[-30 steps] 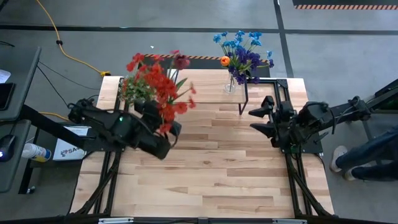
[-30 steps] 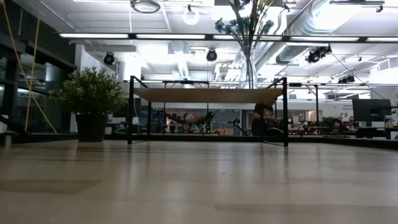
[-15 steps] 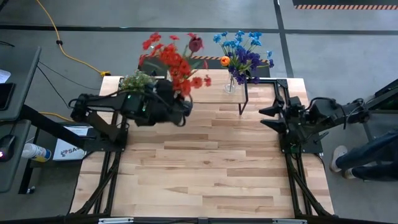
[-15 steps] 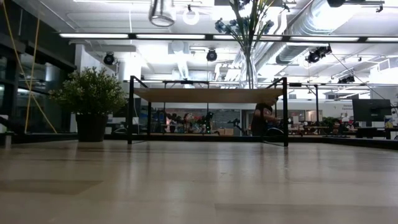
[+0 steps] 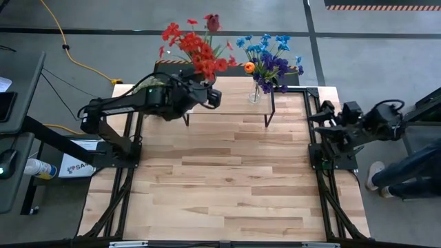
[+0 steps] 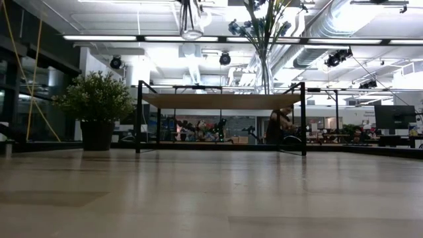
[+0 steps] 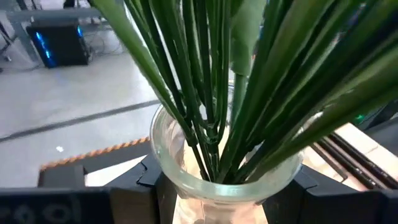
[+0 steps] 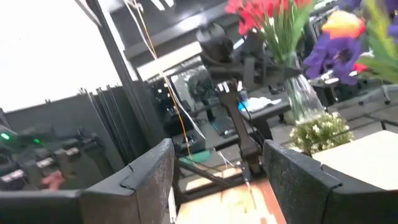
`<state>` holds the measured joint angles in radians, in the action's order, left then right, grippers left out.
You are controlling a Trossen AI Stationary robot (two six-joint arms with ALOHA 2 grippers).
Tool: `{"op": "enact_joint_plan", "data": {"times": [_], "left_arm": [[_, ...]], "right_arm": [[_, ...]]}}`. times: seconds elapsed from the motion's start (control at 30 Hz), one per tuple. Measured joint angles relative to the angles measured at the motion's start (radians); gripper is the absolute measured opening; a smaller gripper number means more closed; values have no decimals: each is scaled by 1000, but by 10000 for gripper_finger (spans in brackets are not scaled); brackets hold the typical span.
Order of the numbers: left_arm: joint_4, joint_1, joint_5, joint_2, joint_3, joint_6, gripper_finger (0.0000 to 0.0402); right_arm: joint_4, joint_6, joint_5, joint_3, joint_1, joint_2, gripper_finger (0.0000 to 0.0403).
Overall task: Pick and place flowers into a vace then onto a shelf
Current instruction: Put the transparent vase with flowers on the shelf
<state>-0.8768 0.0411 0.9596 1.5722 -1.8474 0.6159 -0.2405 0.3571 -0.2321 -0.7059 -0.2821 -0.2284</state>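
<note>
Pale wooden table carries the shelf at its far edge, and the left hand, clamped around a glass vase of upright red flowers, hangs above the shelf's left end, while the right hand, fingers spread and empty, waits off the shelf's right end.

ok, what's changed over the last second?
The left gripper, shut on a glass vase of red flowers, carried it from mid-table up to the shelf, left of the blue-flower vase. The right gripper, open and empty, pulled back toward the table's right edge. Shelf, blue flowers and potted plant stayed put.
</note>
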Motion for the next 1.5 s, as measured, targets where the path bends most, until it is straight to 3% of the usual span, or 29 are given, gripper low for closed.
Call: {"op": "enact_joint_plan", "data": {"times": [0.43, 0.73, 1.13, 1.5], "left_arm": [[243, 150, -112, 1, 200, -64, 207], [312, 216, -111, 0, 318, -89, 207], [522, 229, -107, 0, 468, -139, 207], [550, 230, -75, 0, 530, -139, 207]], "right_arm": [[-47, 1, 17, 0, 0, 69, 236], [-40, 3, 53, 0, 0, 69, 236], [-39, 5, 53, 0, 0, 68, 236], [-39, 5, 52, 0, 0, 68, 236]]}}
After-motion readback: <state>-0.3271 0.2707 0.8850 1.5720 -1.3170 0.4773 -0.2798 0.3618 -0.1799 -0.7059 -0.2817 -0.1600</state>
